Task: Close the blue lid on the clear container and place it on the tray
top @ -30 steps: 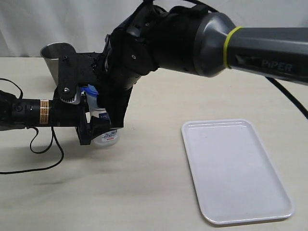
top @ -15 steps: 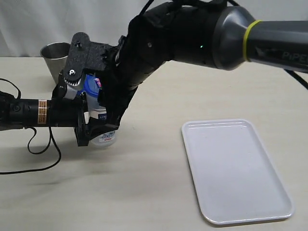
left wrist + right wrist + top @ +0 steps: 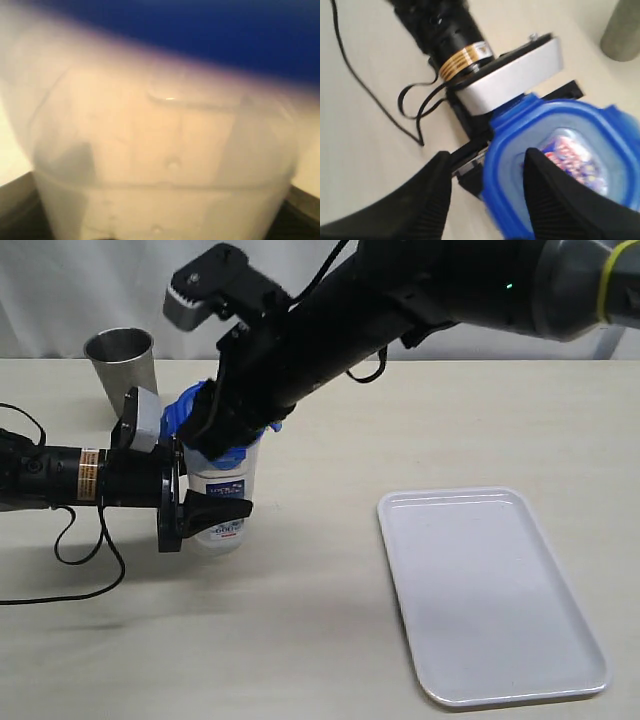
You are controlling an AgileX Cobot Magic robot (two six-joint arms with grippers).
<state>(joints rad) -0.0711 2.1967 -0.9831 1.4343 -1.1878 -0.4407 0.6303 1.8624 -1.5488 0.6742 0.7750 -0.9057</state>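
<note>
The clear container (image 3: 228, 485) stands upright on the table left of centre, and my left gripper (image 3: 222, 515) is shut on its lower part from the left. Its clear wall (image 3: 165, 150) fills the left wrist view. The blue lid (image 3: 186, 410) sits on the container's mouth, partly hidden by my right arm. My right gripper (image 3: 489, 155) is partly shut and straddles the rim of the blue lid (image 3: 570, 150), with one finger (image 3: 555, 200) over the lid and the other finger (image 3: 420, 200) outside it. The white tray (image 3: 490, 590) lies flat at the right with nothing on it.
A grey steel cup (image 3: 122, 360) stands at the back left, behind my left arm. A black cable (image 3: 80, 550) loops on the table under that arm. Bare table lies between the container and the tray.
My right arm has swung up and back, uncovering the container. Its fingers now sit at the lid on top. The left gripper and container have stayed put.
</note>
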